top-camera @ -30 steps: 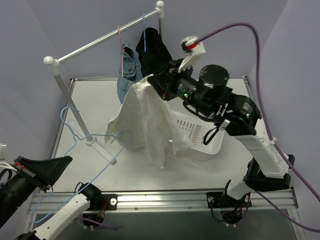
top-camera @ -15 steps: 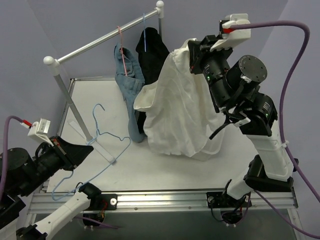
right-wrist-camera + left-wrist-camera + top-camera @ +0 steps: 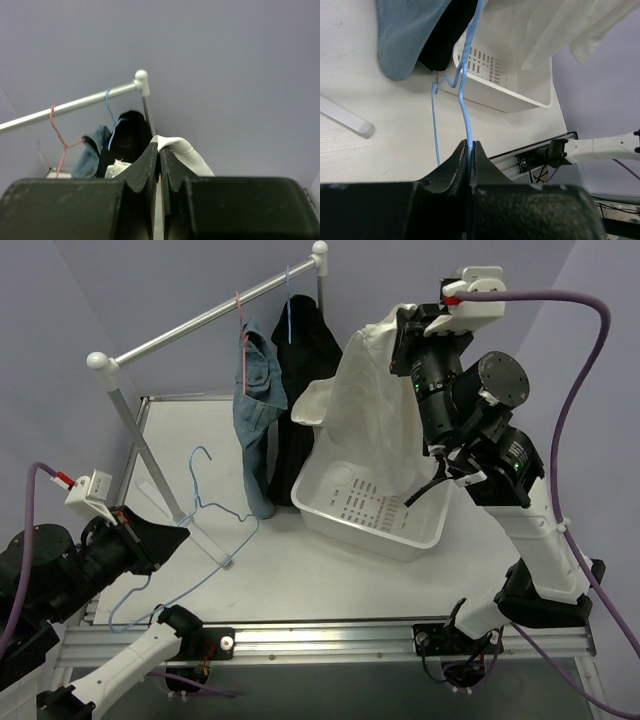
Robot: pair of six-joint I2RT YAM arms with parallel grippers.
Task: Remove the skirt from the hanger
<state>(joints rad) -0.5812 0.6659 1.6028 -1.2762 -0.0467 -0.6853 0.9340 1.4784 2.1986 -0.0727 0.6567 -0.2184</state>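
The black garment [image 3: 306, 348] hangs from a light-blue hanger [image 3: 288, 318] hooked on the rail; it also shows in the right wrist view [image 3: 127, 141] and in the left wrist view [image 3: 444, 46]. My left gripper [image 3: 168, 538] is shut on a second, bare light-blue hanger [image 3: 205, 508] low at the front left; the wire [image 3: 463, 90] runs up from between its fingertips. My right gripper [image 3: 405, 328] is shut on the white skirt [image 3: 372, 410], held high over the white tub [image 3: 360, 535], to the right of the black garment.
A blue denim garment [image 3: 256, 405] hangs from a pink hanger [image 3: 239, 310] on the rail [image 3: 190, 328], left of the black garment. The rail's near post [image 3: 140, 445] stands on the table, close to the left gripper. Walls close in at the back and sides.
My right gripper has lifted the white skirt up and to the right, uncovering the tub. The left gripper with its bare hanger has swung in from the left edge.
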